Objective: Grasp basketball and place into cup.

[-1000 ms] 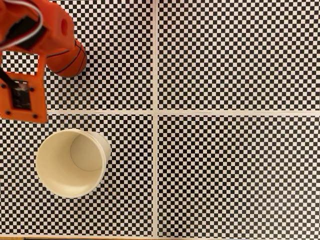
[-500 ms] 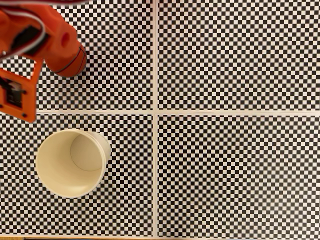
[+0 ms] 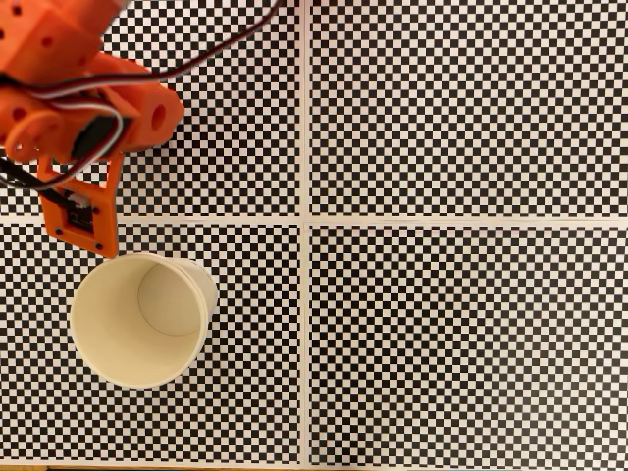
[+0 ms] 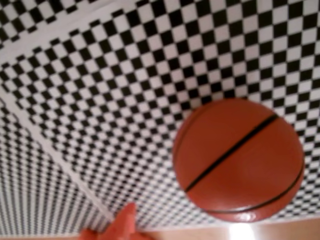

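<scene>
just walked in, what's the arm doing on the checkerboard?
The orange arm is going after the basketball, which sits on the checkered mat directly below the wrist camera; one fingertip pokes in at that view's bottom edge. The ball isn't visibly gripped. In the fixed view the arm hangs just above the cup, which stands upright and empty.

**Item count**

One basketball point(image 4: 238, 159) was present, seen in the wrist view. One cup point(image 3: 142, 319) stood on the checkered surface point(image 3: 461, 118) in the fixed view. One arm with one gripper point(image 3: 83, 211) was recorded. Four checkered panels were counted, divided by white strips.
</scene>
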You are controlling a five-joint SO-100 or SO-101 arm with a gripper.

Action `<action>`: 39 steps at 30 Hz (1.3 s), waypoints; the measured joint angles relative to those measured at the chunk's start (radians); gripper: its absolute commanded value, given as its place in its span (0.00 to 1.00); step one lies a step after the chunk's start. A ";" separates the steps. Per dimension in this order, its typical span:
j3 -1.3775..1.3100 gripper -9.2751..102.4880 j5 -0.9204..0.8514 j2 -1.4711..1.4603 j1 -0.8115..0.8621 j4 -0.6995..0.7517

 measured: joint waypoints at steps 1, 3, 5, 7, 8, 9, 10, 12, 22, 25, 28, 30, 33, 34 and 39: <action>-0.005 0.62 0.000 -0.005 0.000 0.000; -0.014 0.62 0.000 -0.017 -0.002 0.000; -0.021 0.62 0.000 -0.029 -0.002 0.000; -0.038 0.62 -0.002 -0.048 0.000 0.000; -0.046 0.62 -0.002 -0.058 0.000 0.000; -0.054 0.62 -0.002 -0.069 0.000 0.000; -0.061 0.62 -0.009 -0.077 0.000 0.000; -0.078 0.62 -0.011 -0.094 0.000 -0.003; -0.130 0.60 -0.018 -0.147 0.015 -0.005; -0.144 0.58 -0.025 -0.158 0.029 -0.005; -0.153 0.57 -0.043 -0.163 0.041 -0.005; -0.158 0.57 -0.049 -0.167 0.044 -0.005; -0.166 0.56 -0.051 -0.175 0.044 -0.005; -0.166 0.55 -0.051 -0.179 0.044 -0.005; -0.178 0.51 -0.051 -0.186 0.043 -0.005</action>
